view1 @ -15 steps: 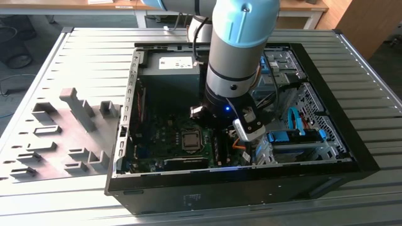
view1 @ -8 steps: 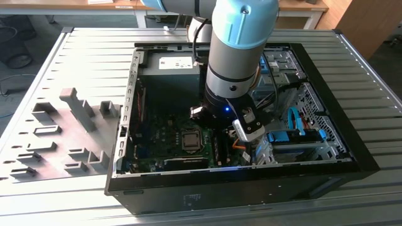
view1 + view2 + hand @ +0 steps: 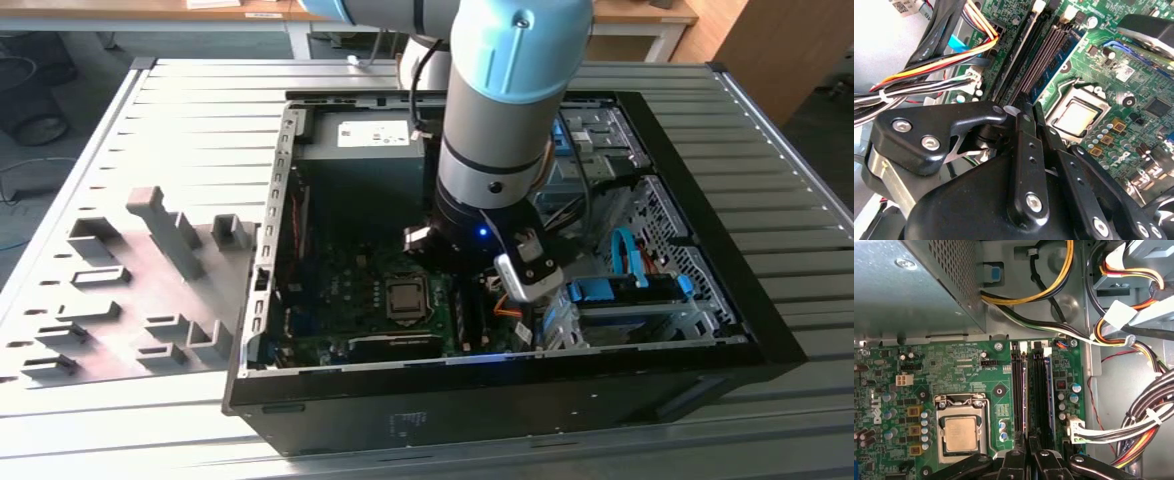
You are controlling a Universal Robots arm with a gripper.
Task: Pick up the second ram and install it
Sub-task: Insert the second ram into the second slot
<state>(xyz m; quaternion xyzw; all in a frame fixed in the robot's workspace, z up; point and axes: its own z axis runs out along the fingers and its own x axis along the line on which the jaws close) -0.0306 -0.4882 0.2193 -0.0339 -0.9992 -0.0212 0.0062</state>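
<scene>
Green mainboard lay flat in the opened black case, so the arm had to reach straight down into it. In the exterior view that put the wrist approx. over the memory slots, at about 3 o'clock of the CPU socket.

In both wrist views the pincer sat low over the slot bank. Its two fingers were drawn nearly together, with only a board-thin gap between them. That fits a clamp on the second ram, which seemed to be the thin dark edge running on from the tips along the slot line. It was held edge-down and lengthwise, prob. so it could go into a slot. I judged it gripped, not freed.

Hard to make out:
- The ram was seen edge-on only, so no chips or label showed, and it blurred into the dark slots beside it.
- I couldn't say whether it was fully seated, partly in, or just above the slot. The latches near the tips were hidden by the pincer body.
- In the exterior view the arm covered the tips altogether.

Cable bundles ran close beside the slots on the far side from the CPU — near, not touching. Grey fixture blocks stood on the slatted worktop at 9 o'clock of the case.
</scene>
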